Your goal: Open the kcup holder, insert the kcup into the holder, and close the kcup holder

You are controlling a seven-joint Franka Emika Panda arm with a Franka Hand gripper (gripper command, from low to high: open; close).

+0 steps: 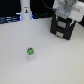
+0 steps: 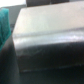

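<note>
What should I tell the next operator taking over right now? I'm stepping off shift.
Gripper: up against the kcup holder at the far side of the table, toward the exterior view's right; whether it is open or shut cannot be told. The wrist view shows only a blurred dark box surface close up.
Kcup: standing alone on the white table, green top up, well away from the holder, untouched.
Done: nothing visibly; no tray can be seen pulled out.
Left: open the holder, pick up the kcup, insert it, close the holder.
</note>
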